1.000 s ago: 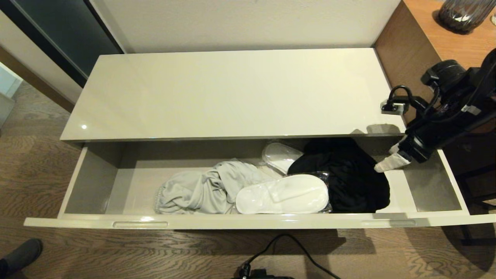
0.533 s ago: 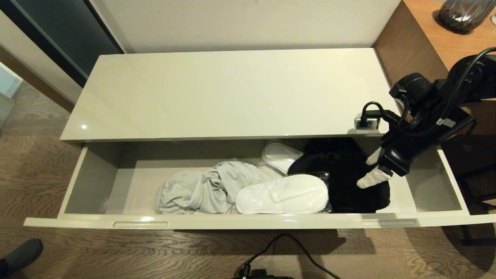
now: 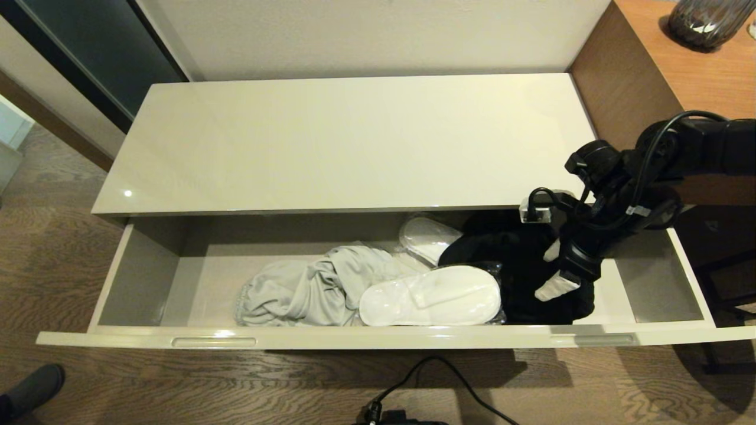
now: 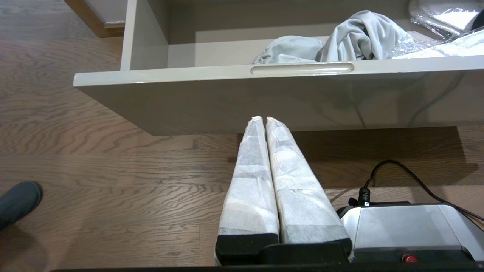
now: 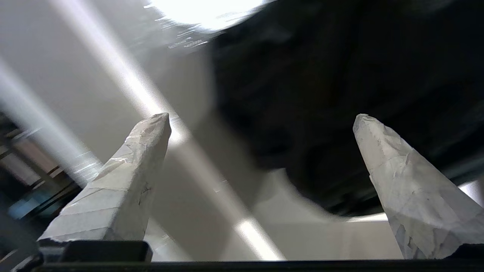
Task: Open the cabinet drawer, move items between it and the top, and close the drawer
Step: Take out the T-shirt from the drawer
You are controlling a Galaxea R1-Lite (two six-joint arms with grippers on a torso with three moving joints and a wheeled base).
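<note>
Cabinet drawer (image 3: 366, 337) pulled fully out, front lip low and glossy cream, two slim recessed handle slots (image 3: 214, 342) near either end. The top (image 3: 348, 141) is flat, glossy, cream-beige, rectangular, bare across its whole surface; back edge meets the wall, right edge butts a taller brown wood-grain unit (image 3: 614, 71).

Inside the drawer: left third is bare floor, right end past the black garment also bare. Light grey garment (image 3: 307, 286), soft and crumpled with gathered elastic edge, sits mid-drawer. White slipper (image 3: 431, 295), flat, oval, in a clear plastic sleeve, lies against the front wall, overlapping grey cloth and black garment (image 3: 525, 265). Second slipper (image 3: 426, 236) further back, partly under the top's overhang. Black garment is a soft, rumpled heap right of centre.

Right claw (image 3: 555, 273) is down inside the drawer over the black garment's right side, white-wrapped fingers (image 5: 124, 181) spread wide, nothing between them; right wrist view shows dark cloth close under the tips, contact can't be told.

Left claw (image 4: 264, 120) sits low outside the drawer front above the wood floor (image 4: 113, 170), tapered wrapped fingers pressed together, holding nothing. Black cable (image 3: 437, 378) on the floor below the drawer.
</note>
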